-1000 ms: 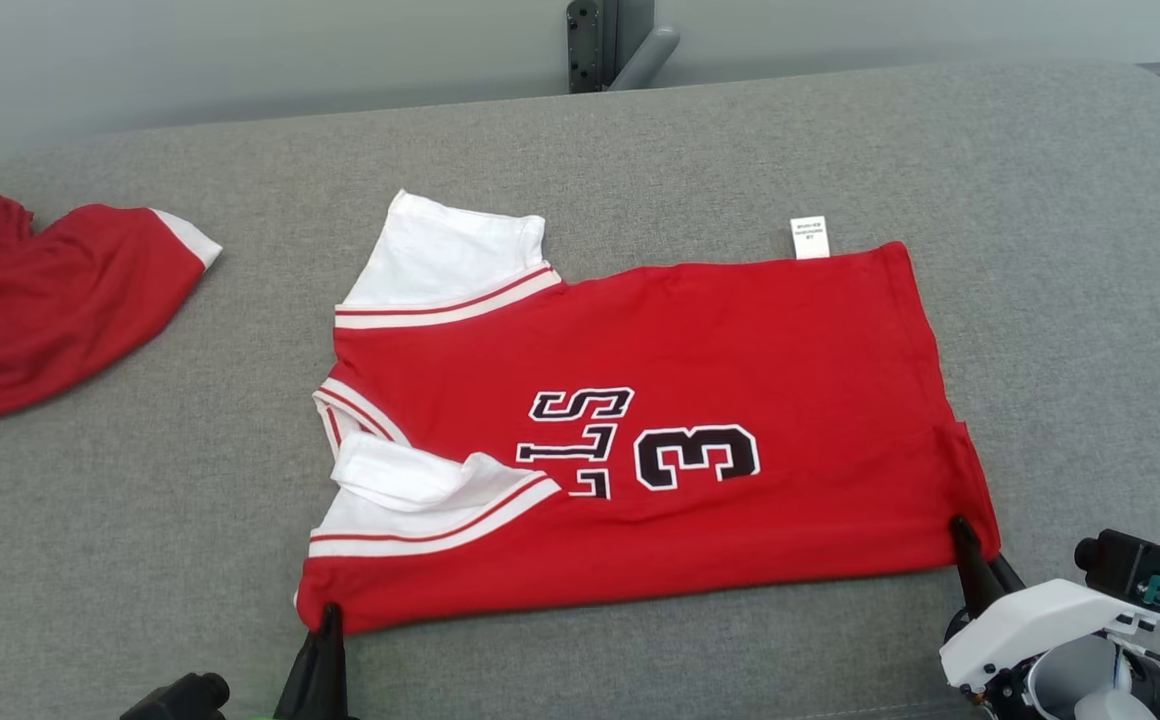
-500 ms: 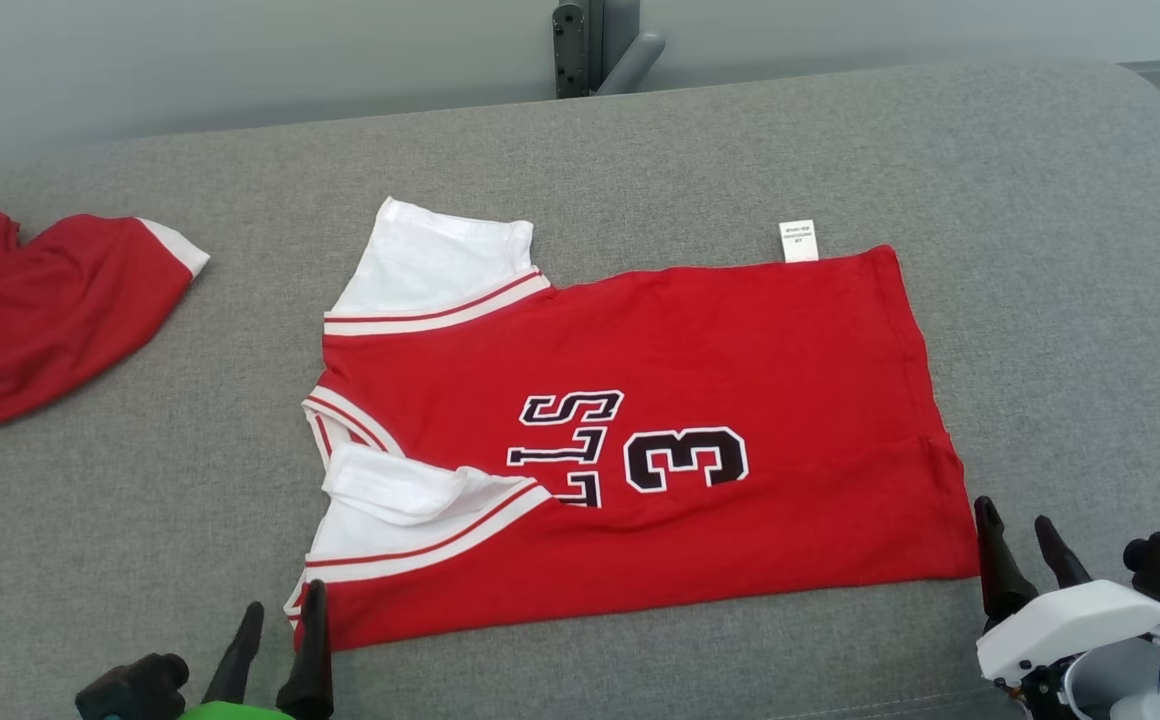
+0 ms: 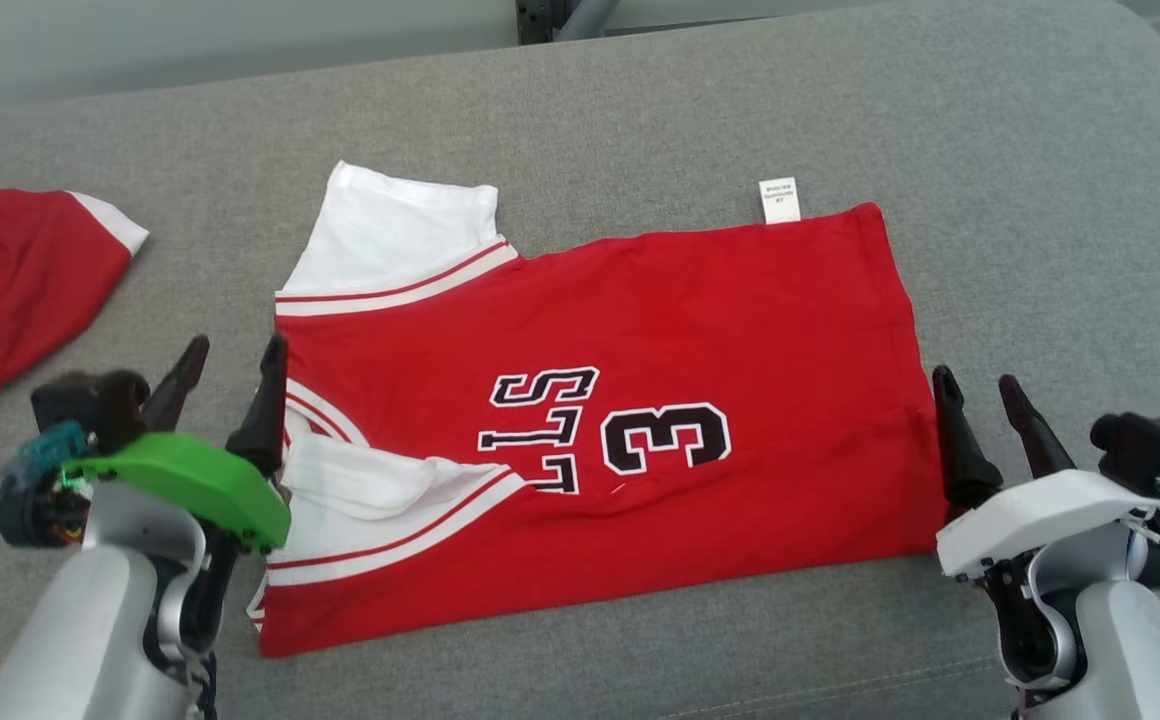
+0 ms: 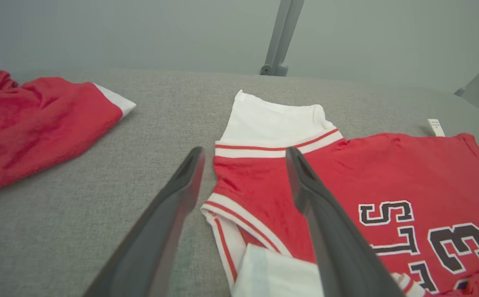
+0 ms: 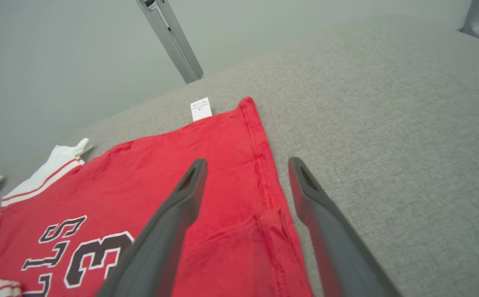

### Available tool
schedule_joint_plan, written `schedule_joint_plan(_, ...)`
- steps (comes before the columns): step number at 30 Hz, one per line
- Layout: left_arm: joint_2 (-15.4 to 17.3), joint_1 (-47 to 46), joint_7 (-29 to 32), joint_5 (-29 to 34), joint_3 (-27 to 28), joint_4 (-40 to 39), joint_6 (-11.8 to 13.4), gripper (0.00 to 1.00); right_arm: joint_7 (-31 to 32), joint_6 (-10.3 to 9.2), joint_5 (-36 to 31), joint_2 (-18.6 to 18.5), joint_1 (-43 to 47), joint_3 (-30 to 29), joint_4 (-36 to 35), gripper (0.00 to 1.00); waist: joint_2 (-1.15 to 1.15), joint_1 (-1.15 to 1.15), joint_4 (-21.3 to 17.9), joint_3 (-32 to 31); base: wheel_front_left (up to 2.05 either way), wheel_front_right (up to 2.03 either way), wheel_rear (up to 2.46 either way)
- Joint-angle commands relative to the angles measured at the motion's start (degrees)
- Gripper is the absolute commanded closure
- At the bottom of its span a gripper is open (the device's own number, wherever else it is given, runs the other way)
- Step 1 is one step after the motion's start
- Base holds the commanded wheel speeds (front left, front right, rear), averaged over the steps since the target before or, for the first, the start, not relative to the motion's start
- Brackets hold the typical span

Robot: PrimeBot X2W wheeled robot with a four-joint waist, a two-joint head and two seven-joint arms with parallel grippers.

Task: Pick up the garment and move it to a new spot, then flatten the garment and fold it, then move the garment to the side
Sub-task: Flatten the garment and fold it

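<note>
your red-and-white fabric jersey lies long axis 9 to 3 o'clock; left gripper at its 9, right gripper at its 3, both spread, empty.

A grey fabric-covered desk carries a flat red jersey with white sleeves centrally and a red white-trimmed garment far left.

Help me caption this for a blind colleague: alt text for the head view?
A red jersey with white sleeves and a number 3 lies on a grey cushion, the open left gripper at its collar end, the open right gripper at its hem. Another red garment lies far left.
</note>
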Motion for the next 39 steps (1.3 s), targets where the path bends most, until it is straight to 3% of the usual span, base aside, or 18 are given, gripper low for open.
schedule_joint_plan(1,0.3,-3.21,0.77,0.5,-0.31,1.33,-0.36,0.0,0.19,-0.04,-0.35,-0.11,-1.27,0.52,-0.45,0.0,0.39,0.0,-1.42,2.68,0.0,0.0,0.0)
schedule_joint_plan(7,-1.63,-17.55,4.09,3.3,-3.13,11.62,-1.27,0.0,0.3,-0.04,0.04,-0.31,-4.98,2.74,-1.34,0.0,0.39,0.0,-2.28,7.52,0.0,0.0,0.0)
schedule_joint_plan(16,-3.09,-32.51,3.77,6.29,-4.86,26.53,-2.25,0.0,-0.35,-0.04,0.85,-1.45,-10.0,5.74,-2.33,0.0,0.39,0.0,-4.9,13.84,0.0,0.0,0.0)
schedule_joint_plan(26,-3.26,-41.01,2.28,7.65,-5.91,38.47,-2.06,0.0,-2.21,-0.04,2.23,-1.76,-10.9,6.02,-1.22,0.0,0.39,0.0,-7.1,17.3,0.0,0.0,0.0)
schedule_joint_plan(34,-3.75,-42.24,1.22,7.63,-6.51,43.74,-2.74,0.0,-3.28,-0.04,2.68,-1.91,-10.37,4.74,-1.31,0.0,0.39,0.0,-7.1,17.3,0.0,0.0,0.0)
schedule_joint_plan(35,-4.01,-42.23,1.15,7.66,-6.73,44.27,-2.97,0.24,-3.38,-0.04,2.8,-1.87,-10.48,4.68,-1.41,0.0,0.39,0.0,-7.04,17.25,0.0,0.0,0.0)
schedule_joint_plan(36,-4.35,-42.19,0.98,7.56,-6.9,44.73,-3.33,0.54,-3.41,-0.04,2.85,-1.84,-10.67,4.64,-1.51,0.0,0.39,0.0,-6.94,17.17,0.0,0.0,0.0)
schedule_joint_plan(37,-4.66,-42.19,0.83,7.47,-7.11,45.14,-3.53,0.7,-3.37,-0.04,2.85,-1.85,-10.95,4.59,-1.57,0.0,0.39,0.0,-6.8,17.07,0.0,0.0,0.0)
schedule_joint_plan(38,-4.89,-42.21,0.53,7.45,-7.31,45.44,-3.91,0.97,-3.28,-0.04,2.82,-1.93,-11.32,4.59,-1.63,0.0,0.39,0.0,-6.64,16.93,0.0,0.0,0.0)
schedule_joint_plan(39,-5.12,-42.22,0.12,7.41,-7.46,45.67,-4.13,1.0,-3.11,-0.04,2.6,-2.2,-11.75,4.7,-1.71,0.0,0.39,0.0,-6.46,16.75,0.0,0.0,0.0)
